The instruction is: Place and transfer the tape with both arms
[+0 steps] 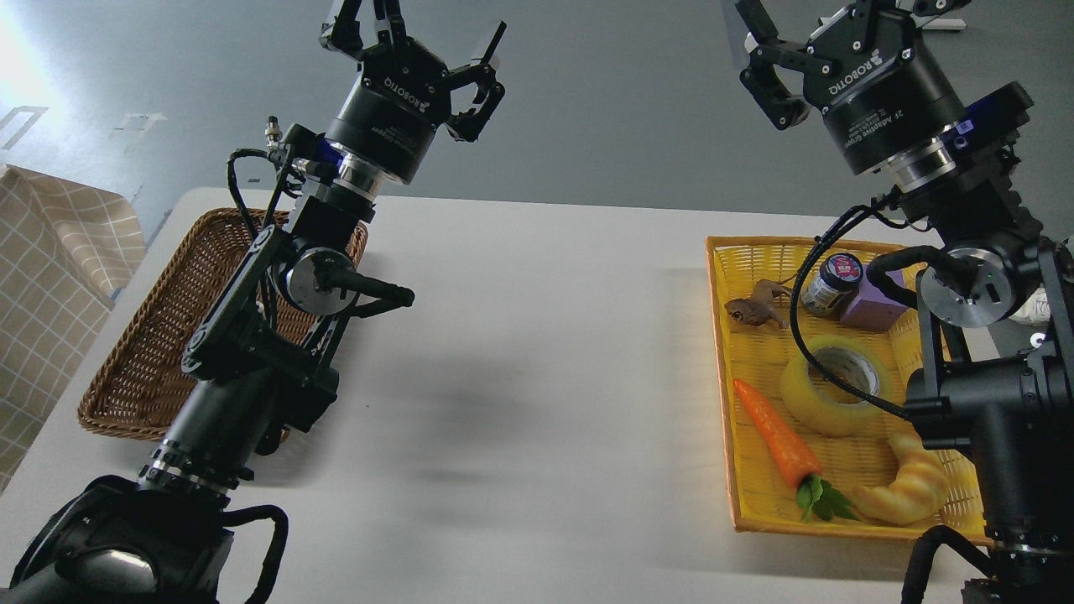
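Note:
The tape (826, 387), a translucent yellow roll with a pale core, lies flat in the yellow tray (723, 361) at the right of the white table; a black cable crosses in front of it. My left gripper (417, 35) is raised high above the table's far left, open and empty. My right gripper (826, 25) is raised high above the tray's far end, with its fingers spread and empty and its fingertips cut off by the top edge. Both grippers are well clear of the tape.
A brown wicker basket (138, 361) stands at the left, partly behind my left arm. The tray also holds a carrot (776, 436), a croissant (910, 491), a brown toy animal (751, 310), a small jar (831, 285) and a purple block (873, 309).

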Controlling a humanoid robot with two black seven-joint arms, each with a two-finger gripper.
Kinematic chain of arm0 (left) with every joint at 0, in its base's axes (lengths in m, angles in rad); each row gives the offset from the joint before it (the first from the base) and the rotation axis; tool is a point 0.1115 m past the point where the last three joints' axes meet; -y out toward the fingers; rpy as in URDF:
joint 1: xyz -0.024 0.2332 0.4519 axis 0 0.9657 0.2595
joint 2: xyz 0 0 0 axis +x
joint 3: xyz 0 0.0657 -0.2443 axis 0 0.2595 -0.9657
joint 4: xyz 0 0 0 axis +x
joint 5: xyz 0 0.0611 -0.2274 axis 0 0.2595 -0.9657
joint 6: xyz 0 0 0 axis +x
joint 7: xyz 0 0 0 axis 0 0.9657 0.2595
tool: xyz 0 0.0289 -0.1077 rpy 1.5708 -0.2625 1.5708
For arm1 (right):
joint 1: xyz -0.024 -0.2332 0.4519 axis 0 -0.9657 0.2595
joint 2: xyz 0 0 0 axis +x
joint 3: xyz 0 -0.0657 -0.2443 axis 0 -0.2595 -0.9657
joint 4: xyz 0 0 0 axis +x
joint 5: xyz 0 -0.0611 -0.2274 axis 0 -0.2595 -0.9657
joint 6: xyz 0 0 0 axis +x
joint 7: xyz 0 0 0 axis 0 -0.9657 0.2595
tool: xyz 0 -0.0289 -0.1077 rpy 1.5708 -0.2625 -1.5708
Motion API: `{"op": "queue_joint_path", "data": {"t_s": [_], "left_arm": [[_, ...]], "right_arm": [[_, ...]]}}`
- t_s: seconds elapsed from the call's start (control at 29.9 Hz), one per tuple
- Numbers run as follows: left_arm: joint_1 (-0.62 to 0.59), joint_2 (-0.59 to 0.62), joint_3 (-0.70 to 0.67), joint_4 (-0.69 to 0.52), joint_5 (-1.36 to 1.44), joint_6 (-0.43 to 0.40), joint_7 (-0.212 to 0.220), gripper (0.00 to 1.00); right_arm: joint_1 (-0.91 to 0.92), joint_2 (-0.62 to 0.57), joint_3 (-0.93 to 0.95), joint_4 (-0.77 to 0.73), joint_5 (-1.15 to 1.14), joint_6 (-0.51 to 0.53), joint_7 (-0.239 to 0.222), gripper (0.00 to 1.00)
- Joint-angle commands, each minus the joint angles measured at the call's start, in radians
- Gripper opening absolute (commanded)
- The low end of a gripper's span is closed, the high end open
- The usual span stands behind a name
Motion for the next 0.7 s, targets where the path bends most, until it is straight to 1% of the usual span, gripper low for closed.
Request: {"op": "queue_joint_path", "data": {"t_s": [0.0,0.23,0.3,0.37,0.5,0.67], "left_arm": [[0.001,-0.002,-0.002,-0.001,0.001,-0.001,-0.001,0.98],[-0.001,0.003,0.0,0.0,0.005,0.007,-0.003,0.98],[-0.001,0.006,0.004,0.0,0.013,0.005,-0.001,0.98],[0.001,0.006,0.004,0.0,0.013,0.005,-0.001,0.98],[0.001,0.006,0.004,-0.001,0.011,0.003,-0.001,0.98],[-0.001,0.006,0.004,-0.001,0.01,0.002,-0.003,0.98]], "right_arm": [[-0.002,0.0,0.0,0.001,0.0,0.0,0.0,1.0],[-0.004,0.0,0.002,0.004,-0.003,0.001,0.0,1.0],[-0.007,-0.076,-0.002,0.007,-0.008,0.003,0.0,1.0],[-0.007,-0.125,-0.023,0.009,-0.008,0.003,0.0,1.0],[-0.008,-0.16,-0.032,0.013,-0.006,0.001,0.0,1.0],[-0.019,-0.163,-0.032,0.026,-0.006,0.003,0.002,1.0]]}}
